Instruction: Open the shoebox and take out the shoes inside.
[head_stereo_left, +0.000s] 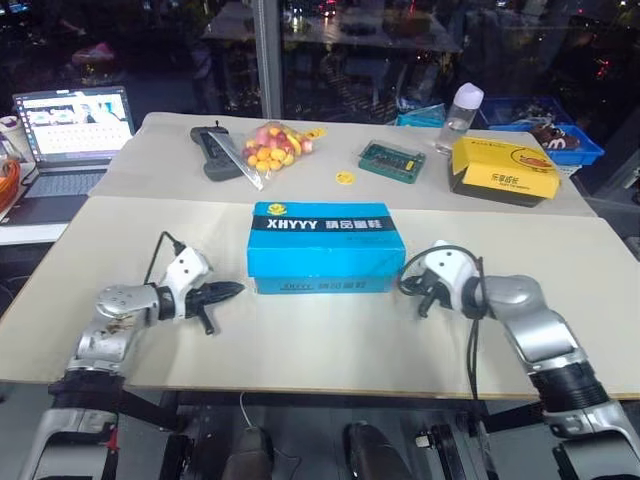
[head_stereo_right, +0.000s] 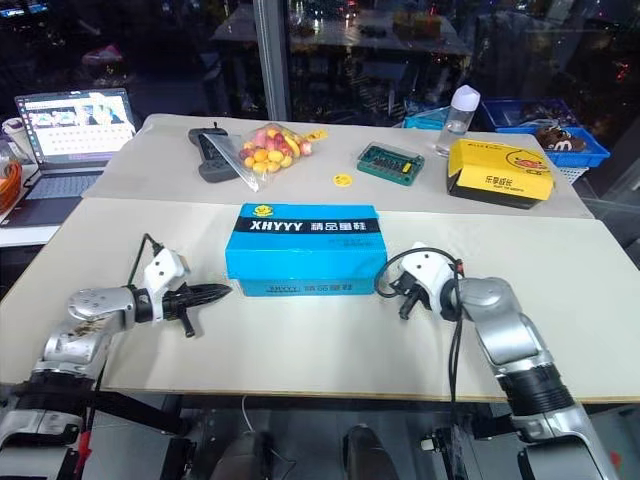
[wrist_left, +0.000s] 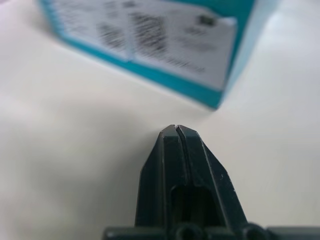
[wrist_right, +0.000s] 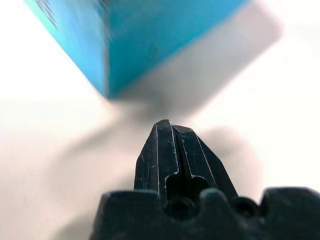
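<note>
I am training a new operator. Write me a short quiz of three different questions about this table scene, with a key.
1. True or false: the lid of the bright blue rectangular cardboard shoebox is closed.
2. The left gripper is: A) open, B) shut and empty, C) shut on the box.
3. Fill in: the right gripper points at a ____ of the shoebox, without touching it.

Key: 1 true; 2 B; 3 corner.

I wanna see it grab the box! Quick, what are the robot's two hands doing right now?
Left gripper: fingers closed, holding nothing, beside the shoebox.
Right gripper: fingers closed, holding nothing, near the box's other end.
</note>
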